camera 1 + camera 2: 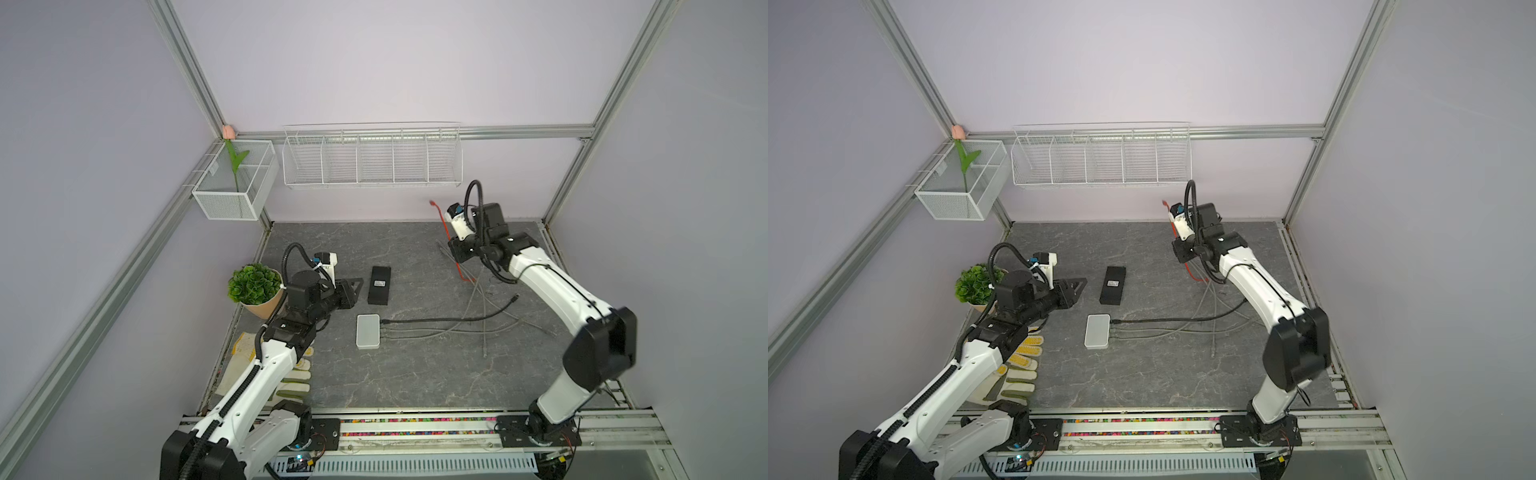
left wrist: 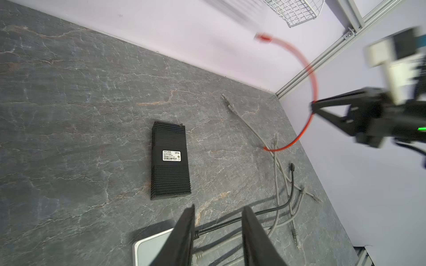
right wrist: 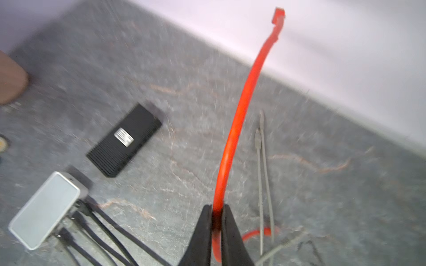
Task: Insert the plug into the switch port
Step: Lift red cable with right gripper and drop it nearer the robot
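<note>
Presently: right gripper (image 3: 216, 207), far right, pinching the red cable (image 3: 237, 124) well below its plug (image 3: 277, 15), which stands raised and free for aiming; left gripper (image 2: 219, 208), spread and empty, hovers near the black switch (image 1: 379, 284) at centre, ports unseen, probably to steady it.

The space is enclosed by pale lilac walls (image 1: 374, 62), which are joined at the corners by aluminium profile posts (image 1: 193, 70). A white wire rack (image 1: 372, 166), divided into compartments, is hung on the back wall. A white mesh basket (image 1: 226, 203) is fixed to the left wall, near the corner. The table (image 1: 415, 374) is covered by a dark grey, marble-veined surface. The whole is lit evenly and softly.
</note>
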You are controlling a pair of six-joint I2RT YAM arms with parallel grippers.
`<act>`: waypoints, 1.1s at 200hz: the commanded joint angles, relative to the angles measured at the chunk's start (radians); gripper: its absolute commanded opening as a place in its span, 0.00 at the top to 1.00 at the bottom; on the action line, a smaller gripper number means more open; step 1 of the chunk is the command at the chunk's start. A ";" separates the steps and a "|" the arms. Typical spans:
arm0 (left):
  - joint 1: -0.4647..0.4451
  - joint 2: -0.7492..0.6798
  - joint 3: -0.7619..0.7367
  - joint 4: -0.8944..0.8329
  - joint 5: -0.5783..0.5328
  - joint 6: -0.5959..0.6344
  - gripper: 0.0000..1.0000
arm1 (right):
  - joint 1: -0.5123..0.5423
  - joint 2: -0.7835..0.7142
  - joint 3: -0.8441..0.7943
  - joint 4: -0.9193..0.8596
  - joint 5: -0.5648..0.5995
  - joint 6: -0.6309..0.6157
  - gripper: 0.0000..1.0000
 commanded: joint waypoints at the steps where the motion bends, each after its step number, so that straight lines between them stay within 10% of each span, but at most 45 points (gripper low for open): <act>1: -0.007 -0.014 -0.003 0.021 0.012 0.016 0.64 | -0.012 -0.132 -0.094 0.126 0.018 -0.059 0.87; 108: -0.019 -0.060 -0.026 0.065 0.032 0.019 0.63 | -0.012 -0.337 -0.335 0.226 -0.118 0.013 0.84; 152: -0.019 -0.042 -0.022 0.068 -0.005 0.000 0.64 | 0.002 -0.305 -0.339 0.176 -0.130 -0.019 0.52; 220: 0.050 -0.005 -0.091 0.100 -0.108 -0.138 0.64 | 0.095 -0.145 -0.274 0.003 -0.212 -0.154 0.39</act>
